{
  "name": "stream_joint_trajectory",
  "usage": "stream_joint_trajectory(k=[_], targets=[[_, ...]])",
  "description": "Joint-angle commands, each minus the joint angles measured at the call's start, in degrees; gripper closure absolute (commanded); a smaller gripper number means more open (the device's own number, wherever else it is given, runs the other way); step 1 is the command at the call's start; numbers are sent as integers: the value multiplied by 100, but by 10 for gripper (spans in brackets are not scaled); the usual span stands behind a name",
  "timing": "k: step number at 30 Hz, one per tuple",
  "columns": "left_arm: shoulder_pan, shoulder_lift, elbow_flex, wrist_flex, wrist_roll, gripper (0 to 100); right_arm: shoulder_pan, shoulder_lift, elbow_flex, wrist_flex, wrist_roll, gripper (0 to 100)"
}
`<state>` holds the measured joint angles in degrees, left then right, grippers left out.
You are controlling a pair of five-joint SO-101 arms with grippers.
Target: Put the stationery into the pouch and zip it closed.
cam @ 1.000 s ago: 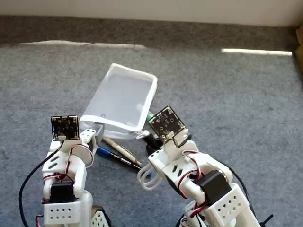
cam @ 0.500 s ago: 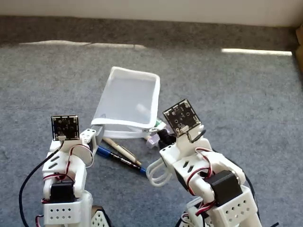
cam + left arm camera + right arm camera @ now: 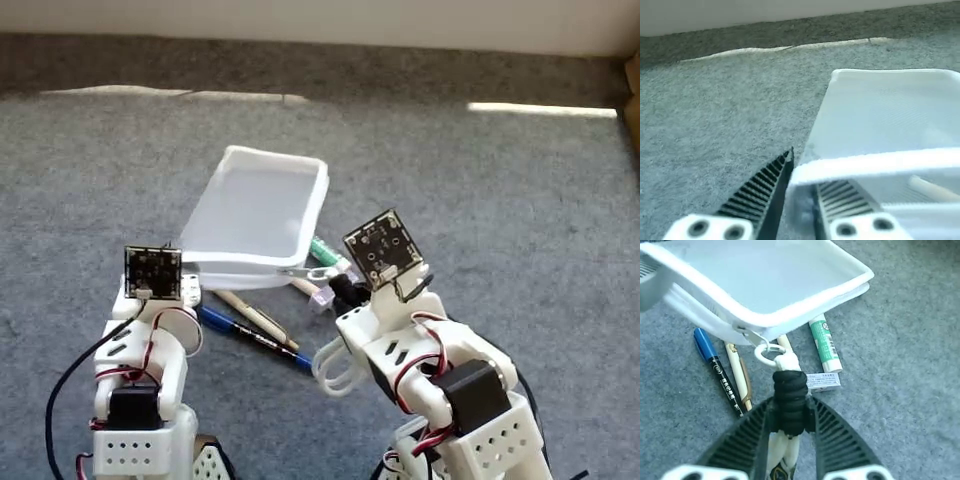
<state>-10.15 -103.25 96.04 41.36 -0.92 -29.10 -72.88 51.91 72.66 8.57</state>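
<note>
Print on green stick [image 3: 825, 342], blue pen [image 3: 717, 372], small box [image 3: 823, 381]; none legible

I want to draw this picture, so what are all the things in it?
pouch: one, see-through white, mid-carpet
blue pen: one, blue and black, beside the pouch
beige pen: one, beige, next to the blue pen
green tube: one, green and white, end under the pouch's edge
small box: one, white, by the tube
zip pull: one, black cord, pouch corner
carpet: one, grey, underneath
left tool: one, black, closing on the pouch's rim
right tool: one, black, shut on the zip pull
</note>
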Motion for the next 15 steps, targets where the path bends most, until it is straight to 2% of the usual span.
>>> stream_joint_trajectory(k=[1,6,15], targets=[[-92,-75,13,-9,-615,994,66,-92,-426,4,-9,950],[-180,-75,-295,404,-607,994,66,-57,-391,4,-9,762],[-180,-31,-1059,1187,-607,994,84,-57,-382,-163,-18,747]])
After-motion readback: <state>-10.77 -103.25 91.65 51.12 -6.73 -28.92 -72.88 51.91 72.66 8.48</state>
